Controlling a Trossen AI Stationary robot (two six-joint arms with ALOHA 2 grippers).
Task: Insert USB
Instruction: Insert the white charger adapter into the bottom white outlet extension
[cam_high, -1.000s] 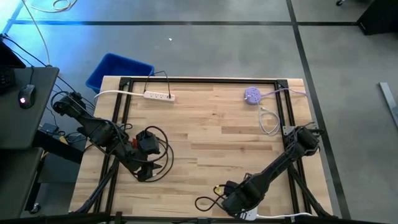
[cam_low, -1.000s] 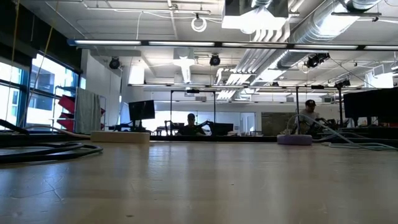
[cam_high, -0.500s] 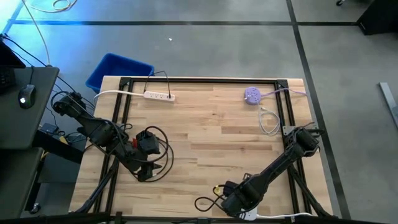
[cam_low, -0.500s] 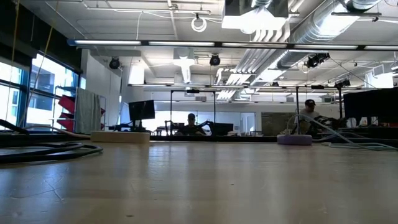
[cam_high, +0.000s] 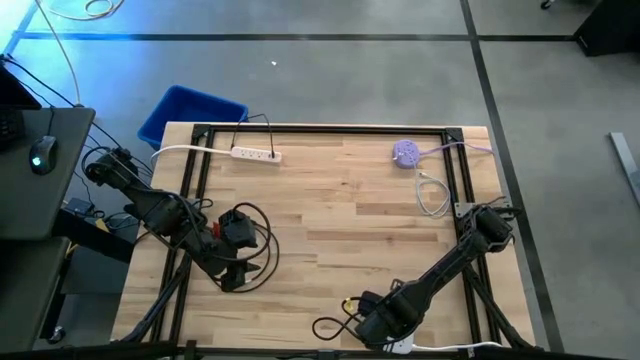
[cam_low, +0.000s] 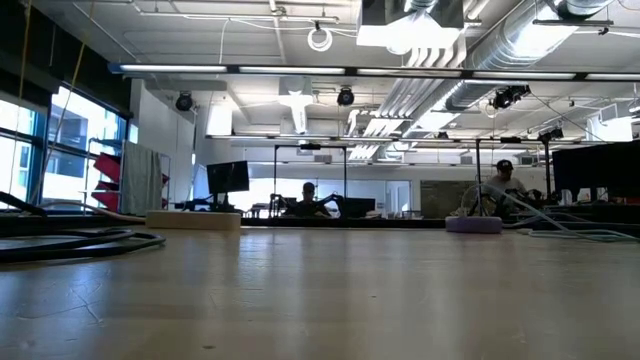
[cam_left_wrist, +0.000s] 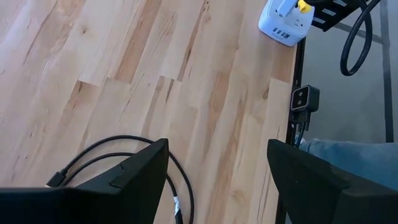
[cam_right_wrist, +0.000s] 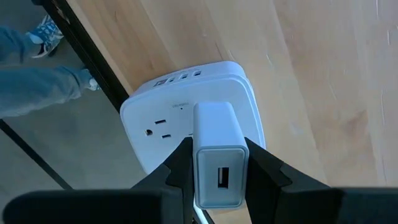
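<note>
A coiled black USB cable lies on the wooden table's left half, and its plug end rests flat on the wood. My left gripper hangs open high above the table. A white power hub sits at the table's near edge, also seen far off in the left wrist view. My right gripper is over the hub, shut on a white charger block whose USB port faces the wrist camera. My right gripper pinches the white charger block's two side faces between its two fingers, at the end with the USB port. The block's far end meets the hub's top face beside an outlet. Whether it is seated there I cannot tell.
A white power strip lies near the far edge, and a purple round hub with a white cable near the far right corner. A blue bin stands beyond the far left corner. A person's jeans-clad legs stand by the near edge.
</note>
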